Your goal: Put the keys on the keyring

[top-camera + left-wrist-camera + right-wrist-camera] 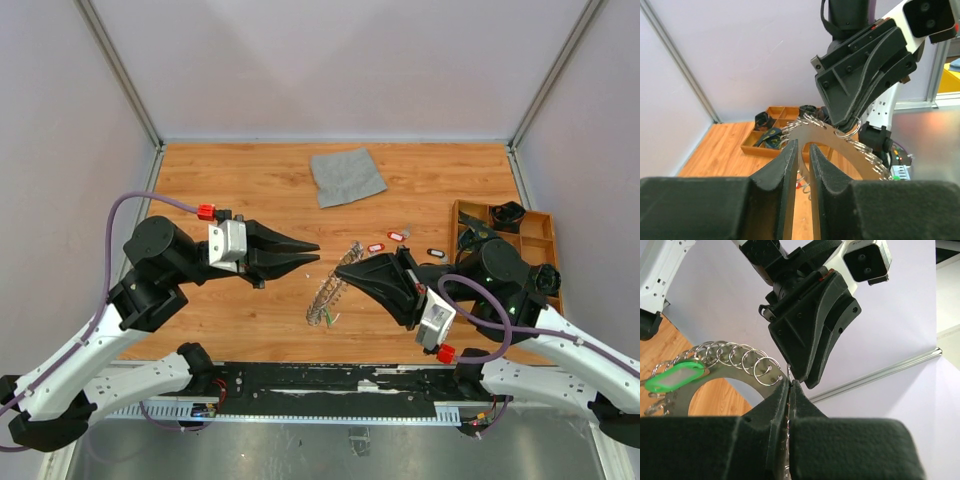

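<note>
Grey cloth (347, 176) beyond, tray (536, 236) rightward; keyring (328, 290) in right end effector's (341, 270) pinch, left end effector (316, 253) slightly spread.

Centre frame in the overhead view: the keyring (328, 292) stands tilted over the table (230, 180), its upper edge pinched by the right gripper (342, 270) reaching in from the lower right. The left gripper (316, 253) points in from the left, just apart from the ring. A cloth (347, 176) lies behind at upper centre. Loose keys (397, 237) lie right of centre, between the ring and a tray (540, 225) at the right edge.
</note>
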Robot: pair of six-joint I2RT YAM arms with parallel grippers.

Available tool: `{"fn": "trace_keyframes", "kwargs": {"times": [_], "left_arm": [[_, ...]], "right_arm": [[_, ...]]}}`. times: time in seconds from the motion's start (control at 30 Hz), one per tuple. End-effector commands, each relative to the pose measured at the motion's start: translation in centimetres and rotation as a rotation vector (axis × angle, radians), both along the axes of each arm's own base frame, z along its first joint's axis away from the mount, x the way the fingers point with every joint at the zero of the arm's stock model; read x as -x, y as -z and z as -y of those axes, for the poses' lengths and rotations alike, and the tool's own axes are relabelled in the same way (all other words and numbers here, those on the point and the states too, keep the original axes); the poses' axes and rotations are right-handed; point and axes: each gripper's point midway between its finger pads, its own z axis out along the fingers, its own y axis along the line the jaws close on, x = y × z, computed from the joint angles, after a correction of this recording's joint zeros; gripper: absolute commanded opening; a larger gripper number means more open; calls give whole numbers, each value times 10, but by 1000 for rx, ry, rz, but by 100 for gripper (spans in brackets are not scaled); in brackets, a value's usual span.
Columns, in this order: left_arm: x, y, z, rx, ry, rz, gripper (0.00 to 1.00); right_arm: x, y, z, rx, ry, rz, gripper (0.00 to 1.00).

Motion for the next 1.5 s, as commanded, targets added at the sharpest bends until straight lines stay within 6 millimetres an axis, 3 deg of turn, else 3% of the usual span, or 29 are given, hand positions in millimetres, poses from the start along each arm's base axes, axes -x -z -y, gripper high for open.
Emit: {"fn": "trace_keyframes", "kwargs": {"times": [0.0,0.4,0.77,1.47], "left_arm": [[-3,-8,-7,15,-50,41,22],[-14,2,0,-49,-112,91,30],[-16,17,16,-119,-148,123,31],[-18,20,15,-117,-170,125,31]], "right_arm": [[4,-13,7,17,30,67,0],[-13,2,9,149,135,-85,0],[-20,-2,11,149,176,-167,0],[-38,-9,22,121,293,-243,1]]}}
